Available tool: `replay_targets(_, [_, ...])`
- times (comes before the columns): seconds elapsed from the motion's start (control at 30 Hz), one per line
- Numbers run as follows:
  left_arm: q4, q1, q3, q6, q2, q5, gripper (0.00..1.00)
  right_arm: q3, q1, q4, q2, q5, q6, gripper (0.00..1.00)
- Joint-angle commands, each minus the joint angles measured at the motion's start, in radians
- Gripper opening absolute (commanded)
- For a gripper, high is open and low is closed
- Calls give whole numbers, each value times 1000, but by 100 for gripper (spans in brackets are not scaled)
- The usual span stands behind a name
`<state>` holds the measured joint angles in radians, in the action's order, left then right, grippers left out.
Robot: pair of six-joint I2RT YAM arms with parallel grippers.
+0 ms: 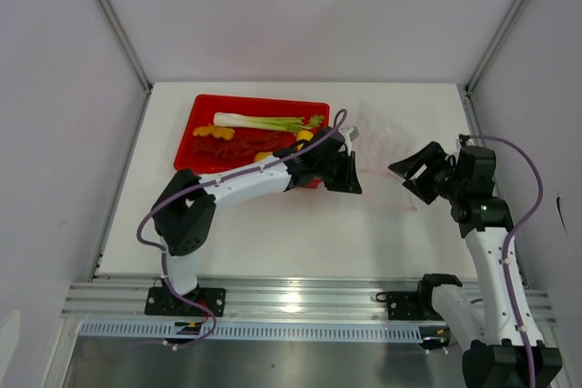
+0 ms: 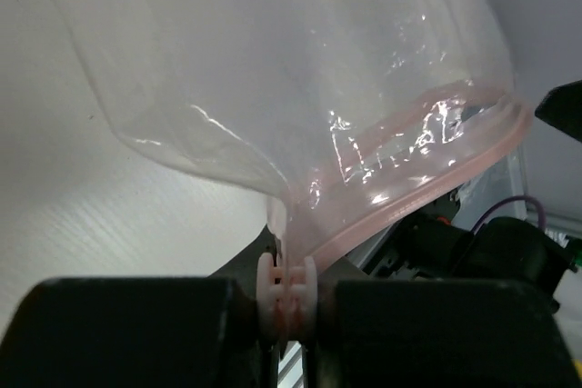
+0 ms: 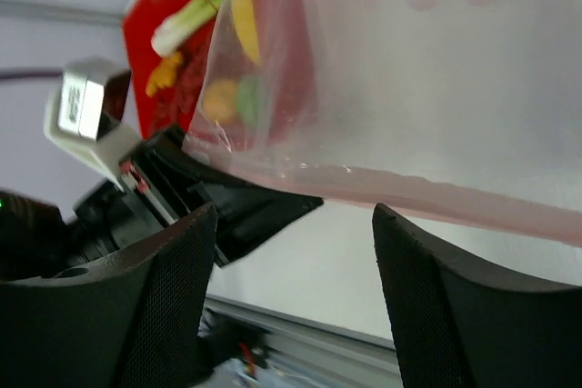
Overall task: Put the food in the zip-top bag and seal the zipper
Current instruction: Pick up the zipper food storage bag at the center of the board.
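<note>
Left gripper (image 2: 289,304) is pinched narrow on the thin pinkish-red zipper strip (image 2: 427,174) at one end of the mouth of the clear, crinkly plastic zip-top bag (image 2: 273,61). From between the fingers the strip bows away in an open curve, and the pouch billows up and out ahead of the fingertips. In the top view this gripper sits at the near right corner of the flat red plastic tray (image 1: 259,100), which lies just behind it on its left side, with the bag spread over the white table (image 1: 273,233) on its other side. The right gripper (image 3: 293,224) faces it from across the bag with its fingers (image 3: 427,306) spread wide and nothing between them. The zipper strip runs just beyond its fingertips and the bag hangs past that. The food lies on the tray, left of the left gripper: a long white-and-green toy leek stalk (image 1: 264,121) along the far side, red toy chillies (image 1: 232,144) nearer, and an orange ruffled piece (image 1: 205,132) at the left end. From the right wrist, yellow oval fruits (image 3: 241,6) and a green round fruit (image 3: 247,97) show through the plastic beyond that gripper's left finger — whether they lie inside the bag or behind it I cannot tell. In the top view a yellow piece sits at the tray corner, touching or just beside the left gripper.
</note>
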<state>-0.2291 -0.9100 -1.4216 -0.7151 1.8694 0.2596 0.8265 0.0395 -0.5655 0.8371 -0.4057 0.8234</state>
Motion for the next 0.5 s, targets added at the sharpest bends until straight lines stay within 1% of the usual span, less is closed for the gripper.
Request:
replay_targets(0.0, [-159, 16, -83, 138, -47, 69, 1, 91, -74, -163, -7, 24, -329, 72])
replay_targets(0.1, [-203, 20, -103, 180, -56, 66, 1, 126, -163, -230, 13, -12, -389, 70])
replay_targets(0.13, [-211, 28, -109, 190, -56, 72, 1, 135, -196, -243, 13, 25, -409, 69])
replay_targets(0.17, [-223, 33, -114, 195, -53, 84, 1, 147, -276, -260, 13, 66, -412, 69])
replay_targets(0.2, [-226, 37, -123, 200, -47, 122, 1, 176, -323, -266, 7, 120, -415, 69])
replay_targets(0.23, [-233, 46, -128, 207, -44, 138, 1, 193, -370, -270, 7, 225, -431, 69])
replay_targets(0.27, [-252, 51, -129, 212, -41, 150, 1, 210, -468, -284, 11, 284, -441, 69])
replay_targets(0.33, [-265, 57, -138, 230, -36, 183, 1, 259, -556, -306, 48, 401, -460, 69])
replay_targets(0.37, [-269, 59, -138, 235, -35, 196, 0, 276, -597, -333, 68, 532, -481, 68])
replay_targets(0.4, [-282, 60, -138, 238, -36, 207, 0, 289, -680, -346, 109, 600, -490, 68])
replay_targets(0.43, [-285, 62, -138, 247, -36, 226, 1, 313, -717, -362, 131, 669, -497, 68])
replay_targets(0.47, [-288, 62, -134, 250, -38, 237, 1, 322, -751, -388, 155, 773, -512, 67])
